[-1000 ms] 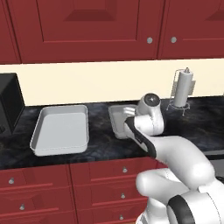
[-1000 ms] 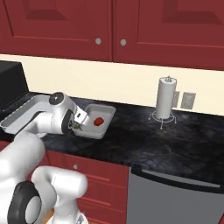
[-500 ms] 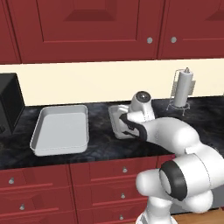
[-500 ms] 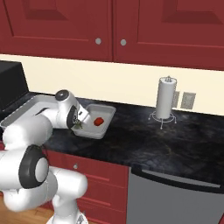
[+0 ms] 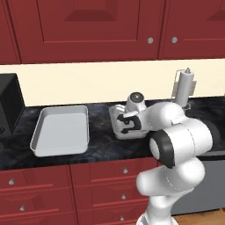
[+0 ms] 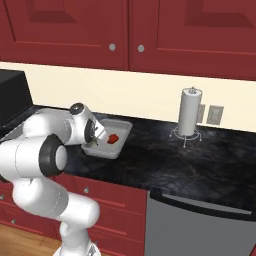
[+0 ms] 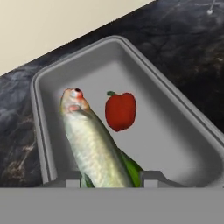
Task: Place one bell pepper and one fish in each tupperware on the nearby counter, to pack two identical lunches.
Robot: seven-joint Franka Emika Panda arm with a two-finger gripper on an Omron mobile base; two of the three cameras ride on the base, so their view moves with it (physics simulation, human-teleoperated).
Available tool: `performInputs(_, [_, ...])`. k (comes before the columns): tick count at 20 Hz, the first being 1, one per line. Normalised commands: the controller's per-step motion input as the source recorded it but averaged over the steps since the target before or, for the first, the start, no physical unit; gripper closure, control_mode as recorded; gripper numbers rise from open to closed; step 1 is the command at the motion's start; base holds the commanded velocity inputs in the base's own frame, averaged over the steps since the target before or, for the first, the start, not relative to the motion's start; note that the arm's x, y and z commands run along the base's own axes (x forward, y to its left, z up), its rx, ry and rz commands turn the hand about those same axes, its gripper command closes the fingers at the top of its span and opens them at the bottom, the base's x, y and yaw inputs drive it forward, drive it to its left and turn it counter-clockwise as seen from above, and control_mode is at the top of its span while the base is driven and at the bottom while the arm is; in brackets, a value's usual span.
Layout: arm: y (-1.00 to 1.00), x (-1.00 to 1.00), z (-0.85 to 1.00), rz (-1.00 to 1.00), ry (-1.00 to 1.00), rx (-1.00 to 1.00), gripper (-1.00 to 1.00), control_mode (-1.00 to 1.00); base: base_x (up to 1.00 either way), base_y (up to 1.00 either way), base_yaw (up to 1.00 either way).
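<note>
My gripper (image 7: pixel 111 179) is shut on a pale silvery fish (image 7: pixel 89 140), which hangs head-first over the right tupperware (image 7: pixel 175 94). A red bell pepper (image 7: pixel 120 110) lies on that tray's floor beside the fish's head. A bit of green shows behind the fish's lower body. From the left base view the gripper (image 5: pixel 127 126) sits above this tupperware (image 5: pixel 115 113), with the arm hiding most of the tray. In the right base view the gripper (image 6: pixel 95 140) hovers at the tray's (image 6: pixel 122 131) left side, next to the pepper (image 6: pixel 113 139). The left tupperware (image 5: pixel 39 138) holds nothing.
Both trays rest on the black marbled counter (image 5: pixel 101 147) above dark-red drawers. A black toaster oven (image 5: pixel 9 110) stands at the far left. A paper towel holder (image 6: pixel 189 112) stands to the right, near the wall.
The hand has stayed over the right tray with the fish in it. The arm's elbow has swung up and folded closer behind the hand.
</note>
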Motion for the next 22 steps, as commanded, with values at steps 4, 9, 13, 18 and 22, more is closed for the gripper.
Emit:
performInputs(4, [0.0, 0.43, -0.3, -0.05, 0.02, 0.01, 1.0, -1.0, 0.0, 0.0, 0.0])
performInputs(9, [0.02, 0.55, -0.16, -0.06, 0.03, 0.02, 1.0, -1.0, 0.0, 0.0, 0.0])
performInputs(13, [0.09, 0.38, -0.23, -0.04, 0.04, 0.01, -1.0, -1.0, 0.0, 0.0, 0.0])
performInputs(18, [0.06, 0.29, -0.09, -0.03, 0.01, 0.01, -1.0, -1.0, 0.0, 0.0, 0.0])
performInputs(22, [0.0, 0.05, 0.01, -0.03, 0.0, 0.0, -1.0, -1.0, 0.0, 0.0, 0.0])
